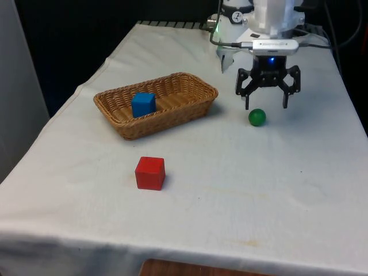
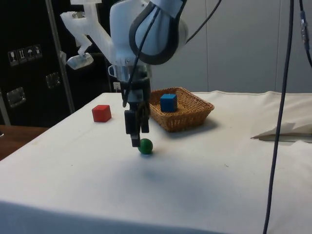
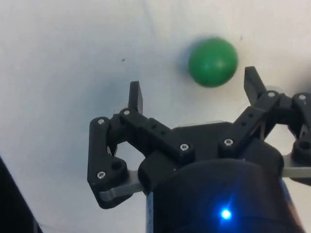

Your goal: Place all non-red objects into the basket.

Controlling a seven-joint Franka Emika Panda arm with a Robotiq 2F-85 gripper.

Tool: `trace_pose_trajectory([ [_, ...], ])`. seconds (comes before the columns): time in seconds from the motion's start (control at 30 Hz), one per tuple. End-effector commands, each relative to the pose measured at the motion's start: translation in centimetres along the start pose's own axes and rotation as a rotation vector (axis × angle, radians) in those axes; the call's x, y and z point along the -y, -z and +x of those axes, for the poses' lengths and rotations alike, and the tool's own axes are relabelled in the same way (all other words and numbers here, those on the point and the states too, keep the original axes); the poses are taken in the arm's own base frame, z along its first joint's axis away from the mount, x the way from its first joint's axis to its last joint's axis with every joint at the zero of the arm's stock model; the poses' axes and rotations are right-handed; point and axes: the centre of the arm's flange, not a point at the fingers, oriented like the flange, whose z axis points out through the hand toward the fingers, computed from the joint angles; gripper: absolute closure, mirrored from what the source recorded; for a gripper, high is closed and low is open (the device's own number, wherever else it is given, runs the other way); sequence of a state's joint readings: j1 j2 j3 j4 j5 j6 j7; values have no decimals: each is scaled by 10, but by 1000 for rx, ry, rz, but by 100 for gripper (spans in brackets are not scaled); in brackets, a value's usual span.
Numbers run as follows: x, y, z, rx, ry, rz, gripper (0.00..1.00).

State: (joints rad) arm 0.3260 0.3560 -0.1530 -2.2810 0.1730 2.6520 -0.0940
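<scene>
While the blue cube (image 1: 143,104) is already lying in the basket (image 1: 190,109), the hand (image 1: 268,106) is hovering released above the ball (image 1: 257,117), probably preparing to grasp it.

The pincer (image 1: 266,106) hangs with its 2 fingers spread, just above and behind a green ball (image 1: 257,117) on the bench (image 1: 241,190). Toward the front view's left, a wicker basket (image 1: 172,118) holds 1 blue block (image 1: 143,104). A red block (image 1: 150,173) sits apart, nearer the camera.
</scene>
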Motion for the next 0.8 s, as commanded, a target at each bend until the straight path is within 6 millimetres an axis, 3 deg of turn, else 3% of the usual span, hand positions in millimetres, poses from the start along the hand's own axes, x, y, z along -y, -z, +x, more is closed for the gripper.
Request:
trace_pose_trajectory([
  [0.0, -3, -1, 2, 0, 2, 8, 0],
  [0.4, -23, -9, 7, 4, 21, -10, 0],
  [0.77, -22, -21, 2, 19, 27, -6, 0],
])
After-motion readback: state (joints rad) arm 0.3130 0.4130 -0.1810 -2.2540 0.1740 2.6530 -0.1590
